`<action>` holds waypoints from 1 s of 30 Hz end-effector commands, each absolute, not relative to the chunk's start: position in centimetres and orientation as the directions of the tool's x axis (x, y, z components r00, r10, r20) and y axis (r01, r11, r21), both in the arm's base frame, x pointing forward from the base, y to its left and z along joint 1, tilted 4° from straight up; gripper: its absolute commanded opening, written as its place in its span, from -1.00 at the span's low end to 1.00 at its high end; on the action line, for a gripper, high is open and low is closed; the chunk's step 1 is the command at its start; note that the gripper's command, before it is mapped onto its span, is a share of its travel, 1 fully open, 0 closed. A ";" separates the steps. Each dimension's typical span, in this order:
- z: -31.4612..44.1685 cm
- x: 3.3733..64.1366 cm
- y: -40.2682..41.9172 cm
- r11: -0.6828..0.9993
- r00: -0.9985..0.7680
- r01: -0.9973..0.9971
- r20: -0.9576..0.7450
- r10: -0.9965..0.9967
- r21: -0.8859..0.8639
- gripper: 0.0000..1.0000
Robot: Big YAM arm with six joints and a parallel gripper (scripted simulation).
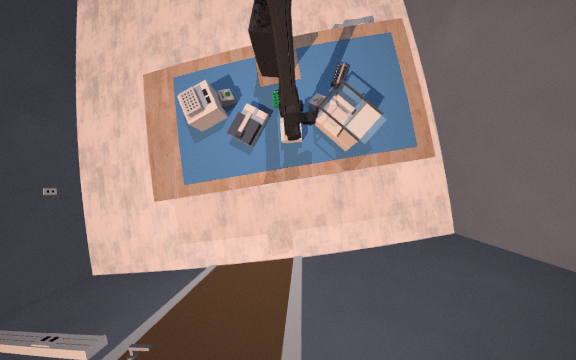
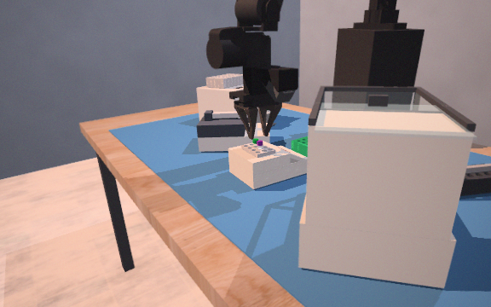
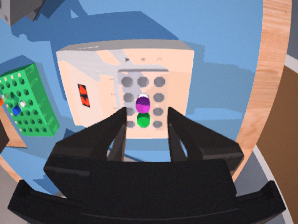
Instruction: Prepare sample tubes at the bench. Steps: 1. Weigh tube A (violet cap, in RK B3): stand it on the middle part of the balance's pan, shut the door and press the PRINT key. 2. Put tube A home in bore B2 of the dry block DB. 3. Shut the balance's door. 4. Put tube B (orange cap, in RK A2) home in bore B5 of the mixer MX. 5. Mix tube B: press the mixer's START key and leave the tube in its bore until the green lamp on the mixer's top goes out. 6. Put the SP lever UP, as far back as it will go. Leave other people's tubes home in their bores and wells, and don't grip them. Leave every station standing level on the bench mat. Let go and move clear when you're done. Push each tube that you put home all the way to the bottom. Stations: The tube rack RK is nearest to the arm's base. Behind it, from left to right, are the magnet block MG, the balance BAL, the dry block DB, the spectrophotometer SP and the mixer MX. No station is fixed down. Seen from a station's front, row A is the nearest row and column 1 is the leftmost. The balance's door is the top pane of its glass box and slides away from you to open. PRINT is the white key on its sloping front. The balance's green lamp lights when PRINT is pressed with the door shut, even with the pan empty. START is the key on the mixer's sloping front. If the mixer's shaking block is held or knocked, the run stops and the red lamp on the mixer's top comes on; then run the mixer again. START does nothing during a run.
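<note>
The violet-capped tube A (image 2: 259, 142) (image 3: 143, 105) stands in the middle row of the dry block (image 1: 291, 141) (image 2: 271, 172) (image 3: 179, 82), apparently in B2, beside a green-capped tube (image 3: 143, 120). My gripper (image 2: 258, 136) (image 3: 147, 113) is partly open and empty, just above the caps. The balance (image 1: 337, 136) (image 2: 382, 192) has its glass door (image 1: 366, 121) slid back, its top apparently open. The green rack (image 1: 275, 99) (image 2: 299, 146) (image 3: 31, 102) is partly hidden by the arm. An orange cap (image 3: 1, 101) shows at the wrist view's left edge. The mixer (image 1: 208, 117) shows no readable lamp.
The spectrophotometer (image 1: 249, 135) (image 2: 220, 129) stands between mixer and dry block; its lever position is unclear. The dark magnet block (image 1: 340, 74) (image 2: 486, 183) lies near the balance. Small grey boxes (image 1: 226, 100) (image 1: 316, 101) stand near mixer and balance. The balance's tall glass box stands close to the arm.
</note>
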State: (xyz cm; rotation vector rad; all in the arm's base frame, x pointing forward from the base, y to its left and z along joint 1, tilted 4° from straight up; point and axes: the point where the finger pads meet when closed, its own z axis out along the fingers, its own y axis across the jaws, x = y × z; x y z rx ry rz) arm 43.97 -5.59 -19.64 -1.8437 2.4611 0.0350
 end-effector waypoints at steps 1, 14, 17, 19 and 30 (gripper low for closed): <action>-20.1 43.2 -5.5 0.281 -0.281 -0.960 -0.063 -0.958 0.004 -0.28; -20.1 43.2 -5.5 0.281 -0.281 -0.960 -0.063 -0.958 0.004 -0.28; -20.1 43.2 -5.5 0.281 -0.281 -0.960 -0.063 -0.958 0.004 -0.28; -20.1 43.2 -5.5 0.281 -0.281 -0.960 -0.063 -0.958 0.004 -0.28; -17.9 43.9 -6.3 0.283 -0.281 -0.959 -0.067 -0.957 -0.026 -0.28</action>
